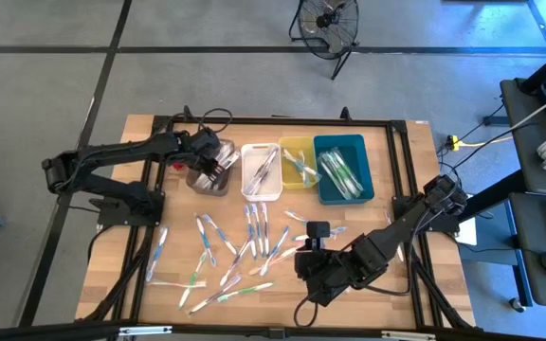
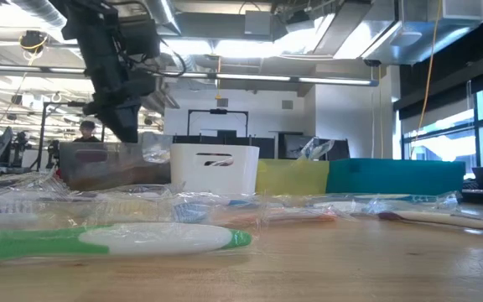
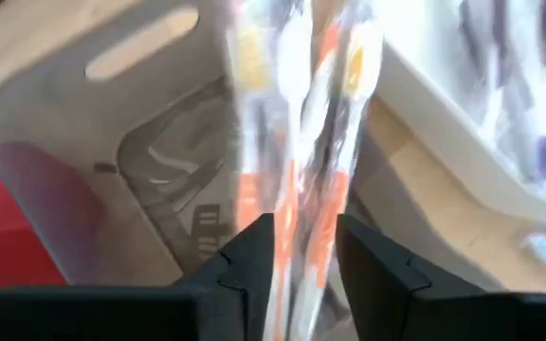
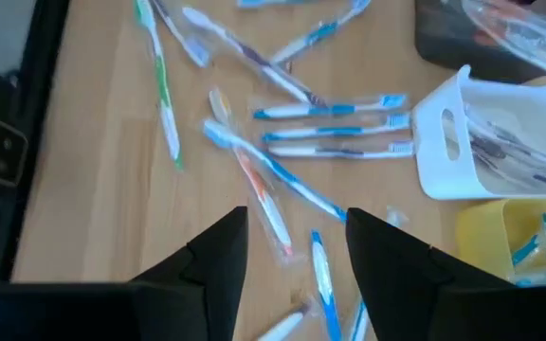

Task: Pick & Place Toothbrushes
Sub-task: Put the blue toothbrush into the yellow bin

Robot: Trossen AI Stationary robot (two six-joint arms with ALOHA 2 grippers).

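Note:
The toothbrushes (image 1: pixel 230 251) lie scattered on the wooden table's near half, each in clear wrap; more fill the white (image 1: pixel 261 170), yellow (image 1: pixel 299 161) and teal (image 1: pixel 341 169) bins. My left gripper (image 3: pixel 304 227) hangs over the grey bin (image 3: pixel 112 152) at the table's far left, opening over orange-and-white wrapped toothbrushes (image 3: pixel 297 123). In the low view the left gripper (image 2: pixel 128 130) stands just above the grey bin's rim (image 2: pixel 99 155). My right gripper (image 4: pixel 295 223) is open above the scattered toothbrushes (image 4: pixel 335 128) near the table's near right (image 1: pixel 303 260), touching nothing. My left gripper has let go of the wrapped orange-and-white toothbrush, its two fingers apart. The fingers come from above, pointing down into the grey bin, and lie along the brush. The brush lies with the others in the grey bin.
A small red object (image 3: pixel 8 223) lies beside the grey bin's outer wall. The four bins stand in a row along the table's far side. A green-and-white toothbrush (image 2: pixel 107 241) lies close to the near edge. A black frame (image 1: pixel 401 170) borders the table.

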